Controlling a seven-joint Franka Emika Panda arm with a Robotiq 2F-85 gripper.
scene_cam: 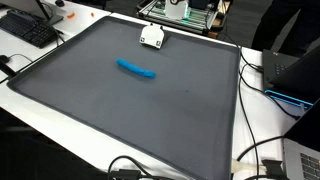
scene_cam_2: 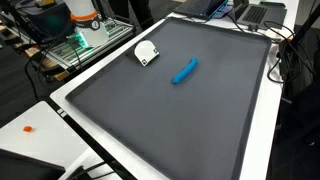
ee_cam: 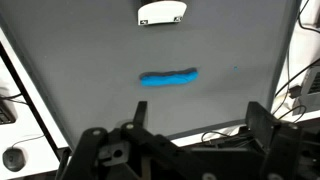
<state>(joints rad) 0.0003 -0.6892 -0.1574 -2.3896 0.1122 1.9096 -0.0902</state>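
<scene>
A long blue object (scene_cam: 136, 69) lies flat on a dark grey mat (scene_cam: 120, 115); it shows in both exterior views (scene_cam_2: 184, 71) and in the wrist view (ee_cam: 168, 78). A small white object (scene_cam: 152, 37) sits at the mat's far edge, also in an exterior view (scene_cam_2: 146, 52) and at the top of the wrist view (ee_cam: 161, 13). My gripper (ee_cam: 198, 125) shows only in the wrist view, high above the mat. Its two dark fingers are wide apart and hold nothing. The blue object lies ahead of it, well apart.
The mat (scene_cam_2: 180, 125) covers a white table. A keyboard (scene_cam: 30, 28) lies beside it, and a laptop (scene_cam: 298, 70) and cables (scene_cam: 255, 150) on the opposite side. A cart with lit equipment (scene_cam_2: 85, 35) stands behind the white object. A small orange item (scene_cam_2: 28, 128) sits on the white tabletop.
</scene>
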